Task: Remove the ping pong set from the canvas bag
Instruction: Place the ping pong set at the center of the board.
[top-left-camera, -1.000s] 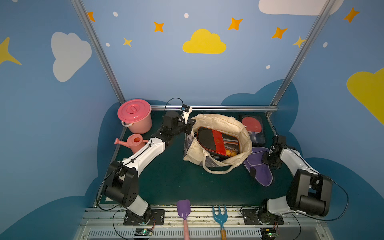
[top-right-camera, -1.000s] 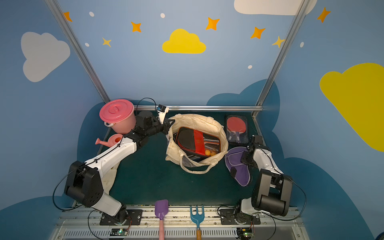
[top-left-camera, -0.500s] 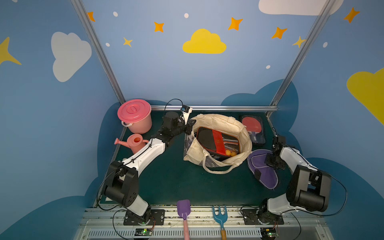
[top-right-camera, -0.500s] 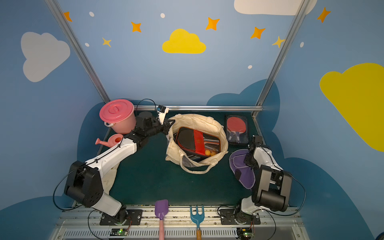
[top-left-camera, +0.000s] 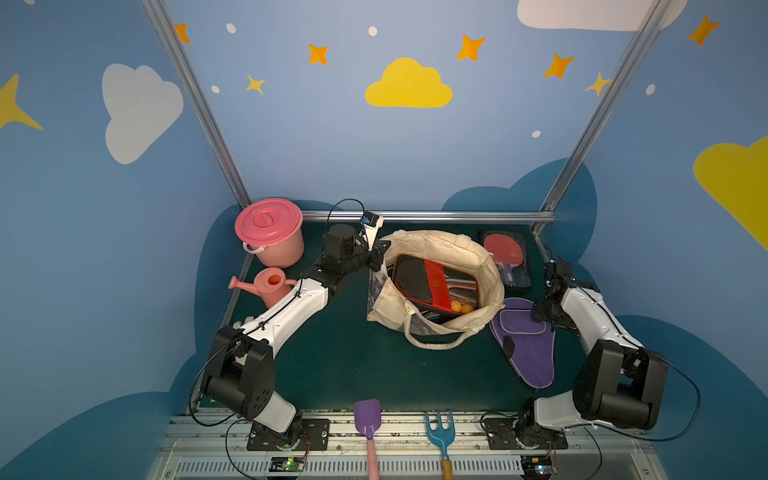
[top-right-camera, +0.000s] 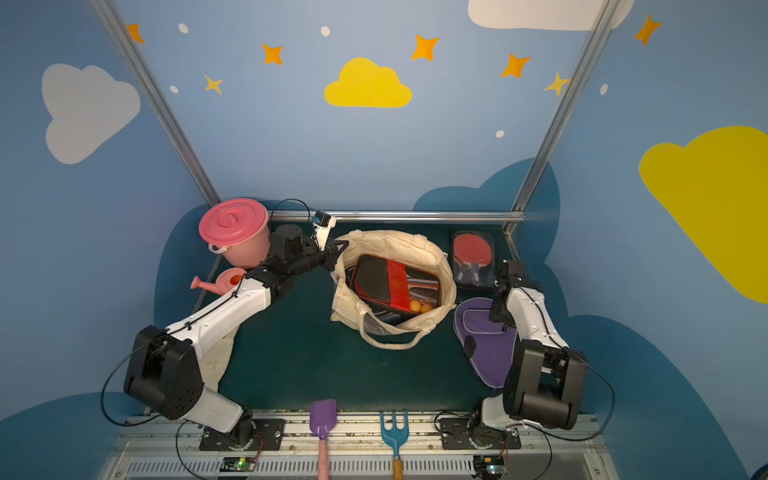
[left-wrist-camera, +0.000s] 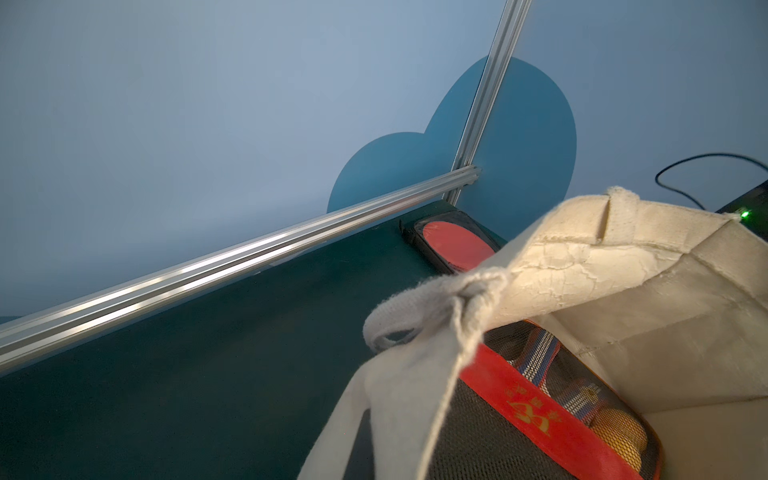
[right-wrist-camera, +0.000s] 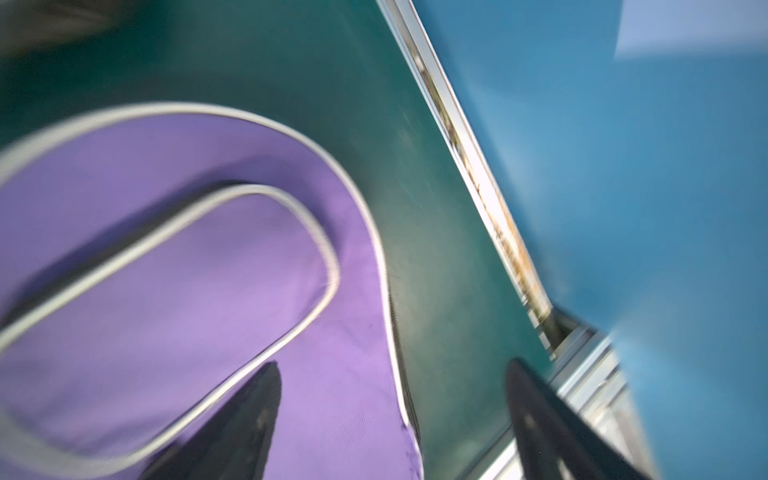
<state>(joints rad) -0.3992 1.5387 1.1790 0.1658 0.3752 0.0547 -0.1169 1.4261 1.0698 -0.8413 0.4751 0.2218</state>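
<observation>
Purple case (top-left-camera: 525, 347) is out, flat on mat (top-left-camera: 340, 353) right of canvas bag (top-left-camera: 440, 245). Red-paddle pack (top-left-camera: 505, 253) is out, far right. Black-red pack (top-left-camera: 430, 282) with orange balls (top-left-camera: 461, 307) lies inside, not yet pulled. Left gripper (top-left-camera: 379, 254) pinches bag's far-left rim. Right gripper (right-wrist-camera: 392, 363) is spread over purple case.

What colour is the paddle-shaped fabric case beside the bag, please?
The case is purple with pale piping, best seen in the right wrist view.

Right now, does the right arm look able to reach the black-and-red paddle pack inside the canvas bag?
Probably yes: the left gripper holds the canvas bag open, the paddle pack lies uncovered, and the open right gripper need only clear the bag's wall.
</observation>
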